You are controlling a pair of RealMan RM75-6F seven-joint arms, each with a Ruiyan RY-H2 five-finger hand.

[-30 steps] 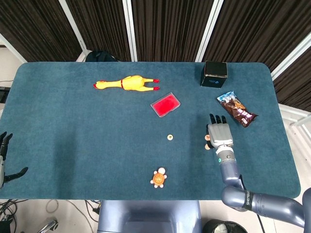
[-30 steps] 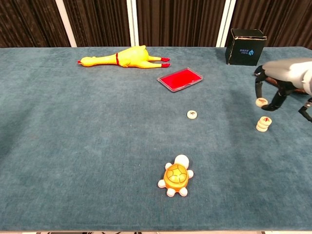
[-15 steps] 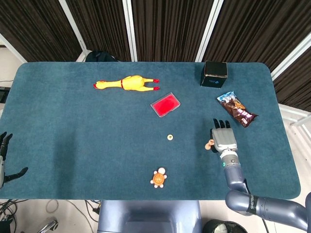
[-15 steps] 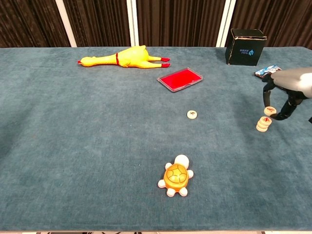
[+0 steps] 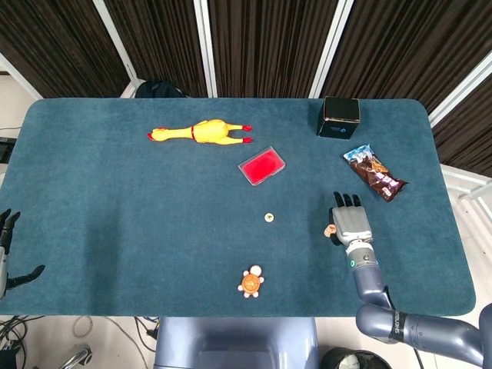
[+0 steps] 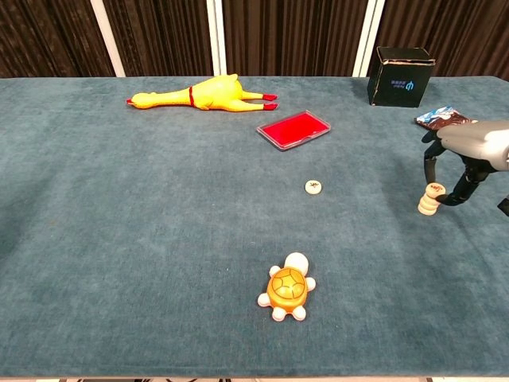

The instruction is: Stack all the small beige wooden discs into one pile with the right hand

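A short pile of beige wooden discs (image 6: pixel 429 203) stands on the blue table at the right; in the head view the pile (image 5: pixel 329 229) peeks out beside my right hand (image 5: pixel 351 223). My right hand (image 6: pixel 468 163) reaches down over it and pinches the top disc (image 6: pixel 433 189) between thumb and finger, with that disc sitting on the pile. One more beige disc (image 6: pixel 313 187) lies alone near the table's middle, also seen as a lone disc (image 5: pixel 269 217) from above. My left hand (image 5: pixel 9 250) hangs at the far left edge, fingers apart, holding nothing.
A yellow rubber chicken (image 5: pixel 201 132) and a red tray (image 5: pixel 261 166) lie at the back. A black box (image 5: pixel 339 116) and a snack packet (image 5: pixel 374 172) sit behind my right hand. An orange turtle toy (image 6: pixel 287 290) rests near the front edge.
My right hand has carried the pinched disc down and to the right, from above the table onto the top of the pile. The left hand has not moved.
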